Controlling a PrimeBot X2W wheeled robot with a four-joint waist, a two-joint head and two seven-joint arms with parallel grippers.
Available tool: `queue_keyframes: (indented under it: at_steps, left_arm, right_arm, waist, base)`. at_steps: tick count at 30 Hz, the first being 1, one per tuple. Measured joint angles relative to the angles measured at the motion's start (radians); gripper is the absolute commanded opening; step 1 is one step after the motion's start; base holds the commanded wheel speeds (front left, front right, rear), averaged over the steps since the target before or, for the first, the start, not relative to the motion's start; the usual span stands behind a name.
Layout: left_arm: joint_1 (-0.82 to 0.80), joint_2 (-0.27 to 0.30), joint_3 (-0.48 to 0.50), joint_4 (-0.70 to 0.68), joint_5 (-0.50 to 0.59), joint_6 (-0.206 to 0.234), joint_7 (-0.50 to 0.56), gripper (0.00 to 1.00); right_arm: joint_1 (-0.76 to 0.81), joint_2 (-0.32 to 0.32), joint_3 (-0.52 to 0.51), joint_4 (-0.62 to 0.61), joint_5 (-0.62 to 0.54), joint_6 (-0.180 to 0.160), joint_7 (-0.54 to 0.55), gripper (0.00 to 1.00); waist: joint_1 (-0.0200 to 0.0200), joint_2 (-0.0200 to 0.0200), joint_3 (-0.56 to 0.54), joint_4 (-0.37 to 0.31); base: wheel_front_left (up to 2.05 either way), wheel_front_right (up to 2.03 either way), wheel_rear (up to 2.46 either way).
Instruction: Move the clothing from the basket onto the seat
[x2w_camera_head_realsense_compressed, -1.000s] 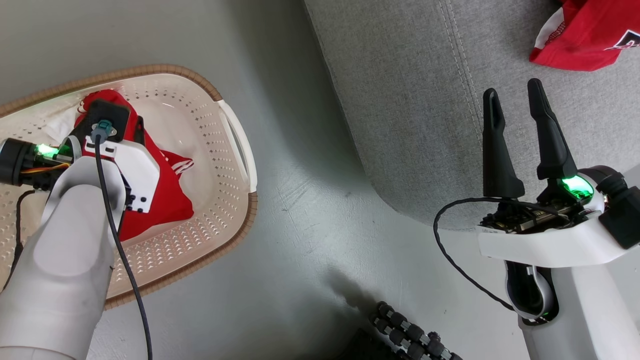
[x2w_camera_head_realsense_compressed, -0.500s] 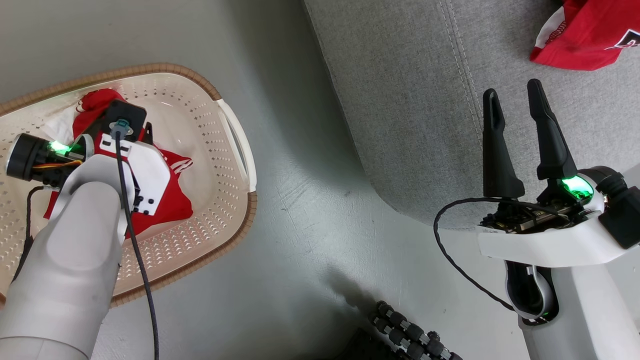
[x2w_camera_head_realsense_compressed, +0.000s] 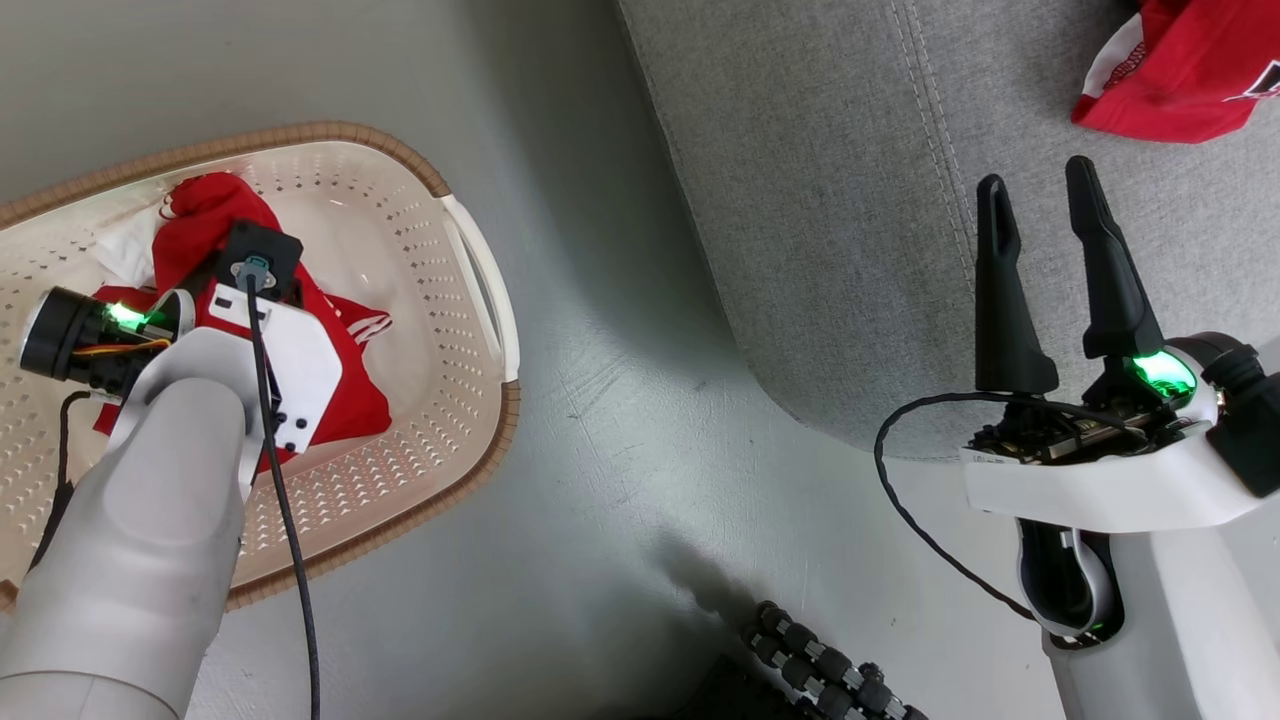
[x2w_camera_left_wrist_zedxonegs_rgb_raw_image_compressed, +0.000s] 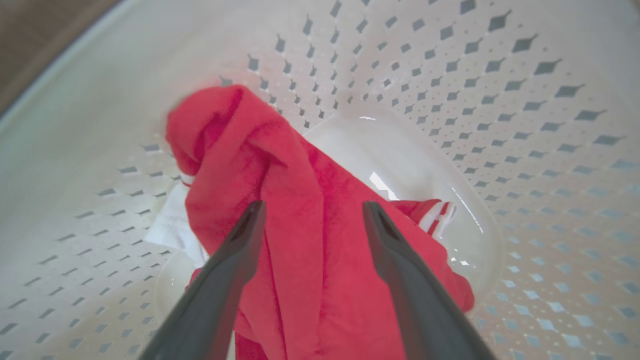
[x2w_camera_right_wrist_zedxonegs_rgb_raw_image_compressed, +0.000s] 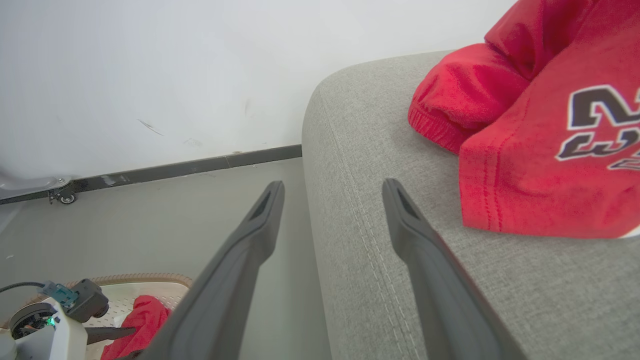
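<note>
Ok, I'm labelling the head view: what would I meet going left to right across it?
basket holding red clothing → floor → seat → right gripper → red garment lying on the seat

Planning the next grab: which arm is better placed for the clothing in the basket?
Left: the left end effector, open, hangs over the clothing in the basket; the right end effector is by the seat.

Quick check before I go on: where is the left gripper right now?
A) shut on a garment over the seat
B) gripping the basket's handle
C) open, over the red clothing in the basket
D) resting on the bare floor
C: in the left wrist view the left gripper has its jaws spread wide above the red clothing lying inside the basket, with nothing clamped.
</note>
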Motion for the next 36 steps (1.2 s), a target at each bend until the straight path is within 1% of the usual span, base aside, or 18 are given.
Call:
queue_keyframes:
  at_steps: [5, 10, 18, 26, 32, 33, 34, 35, 36]
  left_arm:
    - [0.0, -0.004, -0.006, 0.026, 0.001, 0.001, 0.0, 1.0]
    - [0.0, -0.019, -0.007, 0.046, 0.001, 0.01, 0.0, 1.0]
    - [-0.012, -0.044, -0.011, 0.071, 0.001, 0.011, -0.001, 1.0]
    - [-0.044, -0.067, -0.023, 0.087, 0.002, 0.011, -0.004, 1.0]
    - [-0.057, -0.068, -0.025, 0.104, 0.008, 0.023, -0.006, 1.0]
    - [-0.062, -0.069, -0.025, 0.105, 0.008, 0.023, -0.006, 0.88]
    - [-0.067, -0.07, -0.025, 0.106, 0.008, 0.023, -0.007, 0.61]
    - [-0.07, -0.071, -0.025, 0.107, 0.008, 0.023, -0.007, 0.47]
    - [-0.072, -0.072, -0.025, 0.109, 0.008, 0.022, -0.01, 0.42]
  right_arm:
    - [0.003, 0.0, -0.009, -0.001, -0.013, 0.0, 0.0, 1.0]
    - [0.005, 0.0, -0.016, -0.007, -0.026, 0.0, 0.0, 1.0]
    - [0.045, 0.0, -0.048, -0.026, -0.055, 0.0, -0.001, 1.0]
    - [0.064, 0.001, -0.054, -0.046, -0.065, 0.0, -0.001, 1.0]
    - [0.069, 0.001, -0.049, -0.066, -0.065, 0.0, -0.001, 1.0]
    - [0.069, 0.001, -0.047, -0.068, -0.065, 0.0, -0.001, 1.0]
    - [0.069, 0.001, -0.045, -0.07, -0.064, 0.0, -0.001, 1.0]
    - [0.069, 0.001, -0.043, -0.073, -0.063, 0.0, -0.001, 1.0]
    - [0.068, 0.001, -0.04, -0.076, -0.063, 0.0, -0.001, 1.0]
  waist:
    - [0.0, 0.0, -0.001, 0.004]
    - [0.0, 0.0, -0.003, 0.008]
    - [0.0, 0.0, -0.008, 0.021]
    - [0.0, 0.0, -0.001, 0.04]
    - [0.0, 0.0, 0.012, 0.052]
    - [0.0, 0.0, 0.014, 0.053]
    - [0.0, 0.0, 0.016, 0.054]
    - [0.0, 0.0, 0.018, 0.055]
    - [0.0, 0.0, 0.019, 0.055]
  base:
    - [0.0, 0.0, 0.0]
    - [0.0, 0.0, 0.0]
    - [0.0, 0.0, 0.0]
    - [0.0, 0.0, 0.0]
    - [0.0, 0.0, 0.0]
    - [0.0, 0.0, 0.0]
    - [0.0, 0.0, 0.0]
    - [0.0, 0.0, 0.0]
    - [0.0, 0.0, 0.0]
